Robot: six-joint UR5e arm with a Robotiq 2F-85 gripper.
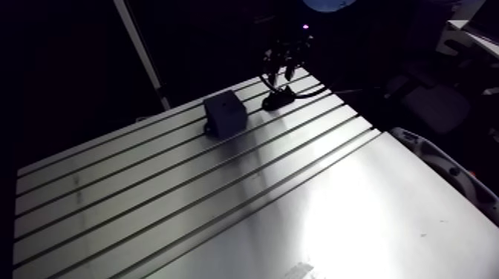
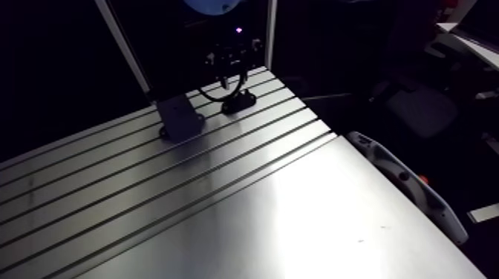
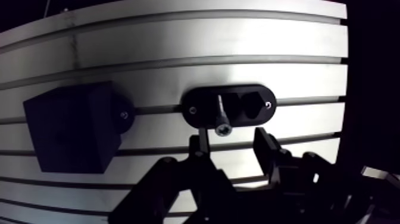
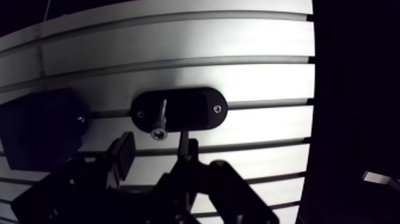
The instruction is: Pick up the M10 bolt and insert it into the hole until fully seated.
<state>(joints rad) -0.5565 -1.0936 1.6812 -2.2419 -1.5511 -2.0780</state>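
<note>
The M10 bolt [image 3: 221, 113] lies in a black oval holder [image 3: 199, 102] bolted to the slotted table, with its socket head pointing toward my gripper. My gripper [image 3: 231, 140] hangs just above and short of the bolt head, open, with nothing between its fingers [image 3: 265, 145]. Beside the holder stands a dark cube-shaped block [image 3: 71, 128], fixed to the table by a small foot. I cannot make out its hole. In the arm view the block [image 1: 225, 113] and holder [image 1: 278, 98] sit at the table's far end under the gripper [image 1: 286, 73].
The aluminium table [image 1: 186, 200] has long parallel slots; a smooth unslotted plate [image 1: 356, 215] covers its near right part. A slanted frame post [image 1: 141, 52] rises behind the block. A grey curved piece [image 1: 445, 167] lies beyond the table's right edge.
</note>
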